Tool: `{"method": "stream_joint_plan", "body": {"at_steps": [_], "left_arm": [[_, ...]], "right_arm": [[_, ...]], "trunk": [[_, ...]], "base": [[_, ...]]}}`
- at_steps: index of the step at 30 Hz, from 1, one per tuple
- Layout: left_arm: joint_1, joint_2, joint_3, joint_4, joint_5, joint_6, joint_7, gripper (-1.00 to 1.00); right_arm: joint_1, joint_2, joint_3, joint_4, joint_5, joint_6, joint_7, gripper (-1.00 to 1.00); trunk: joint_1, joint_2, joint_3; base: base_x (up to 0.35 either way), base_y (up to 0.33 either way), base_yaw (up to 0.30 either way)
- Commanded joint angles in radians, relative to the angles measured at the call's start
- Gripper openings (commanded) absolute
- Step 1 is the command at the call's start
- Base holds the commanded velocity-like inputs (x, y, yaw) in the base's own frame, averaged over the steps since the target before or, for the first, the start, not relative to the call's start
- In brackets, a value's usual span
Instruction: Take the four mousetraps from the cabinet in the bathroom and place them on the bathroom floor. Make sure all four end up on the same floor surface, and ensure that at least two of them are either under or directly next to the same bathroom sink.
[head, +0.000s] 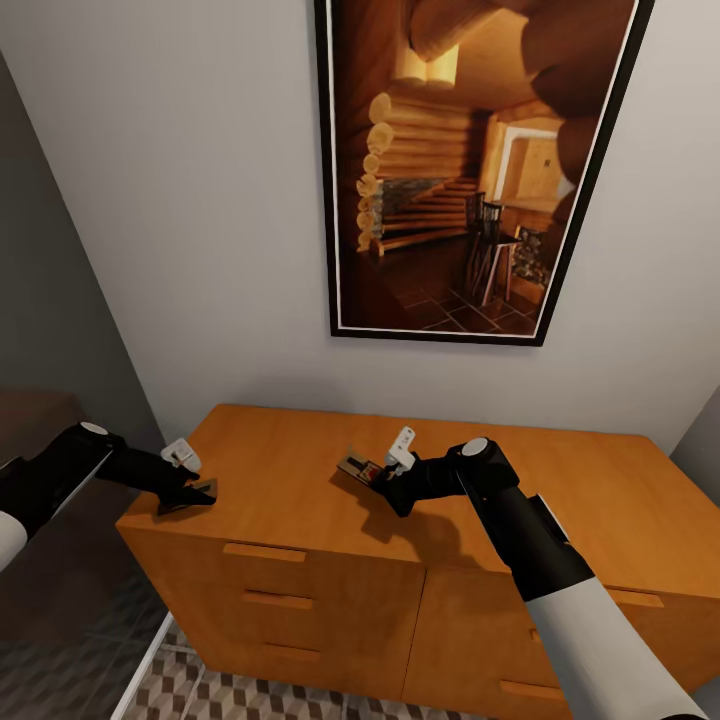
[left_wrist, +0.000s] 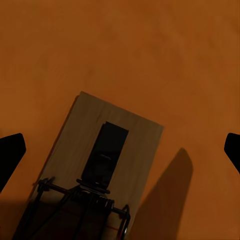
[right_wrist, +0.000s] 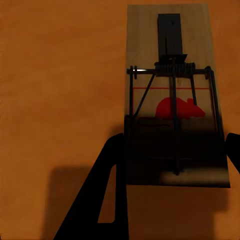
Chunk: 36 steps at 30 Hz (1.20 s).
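Hands work over the cabinet (head: 300, 480) top: the left hand (head: 190, 490) sits at the left front corner, its fingers (left_wrist: 11, 155) spread wide apart on either side of a trap (left_wrist: 107, 160) lying flat on the wood. Near the middle, the right hand (head: 385, 480) is clamped on a second trap (right_wrist: 172, 100), held tilted just above the top. Patterned floor (head: 200, 690) shows below.
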Motion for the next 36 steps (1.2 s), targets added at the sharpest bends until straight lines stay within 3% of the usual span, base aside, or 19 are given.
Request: {"method": "stream_joint_plan", "body": {"at_steps": [1, 15, 24, 36], "left_arm": [[-0.001, 0.001, -0.005, -0.003, 0.001, 0.009, -0.002, 1.00], [-0.001, 0.011, -0.006, -0.012, 0.000, 0.009, -0.003, 1.00], [-0.001, 0.030, -0.006, -0.012, -0.025, 0.011, -0.006, 1.00], [-0.001, 0.034, -0.006, -0.008, -0.032, 0.011, -0.006, 1.00]], "right_arm": [[-0.001, 0.001, -0.001, -0.001, 0.006, 0.008, 0.009, -1.00], [0.000, 0.001, -0.001, -0.001, 0.006, 0.008, 0.008, -1.00], [0.000, 0.001, -0.001, -0.001, 0.006, 0.008, 0.008, -1.00], [0.000, 0.001, -0.001, -0.001, 0.006, 0.008, 0.008, -1.00]], "trunk": [[0.000, -0.001, -0.001], [0.000, -0.001, -0.001], [0.000, -0.001, -0.001], [0.000, -0.001, -0.001]], "base": [[0.000, 0.000, 0.000], [0.000, 0.000, 0.000], [0.000, 0.000, 0.000], [0.000, 0.000, 0.000]]}}
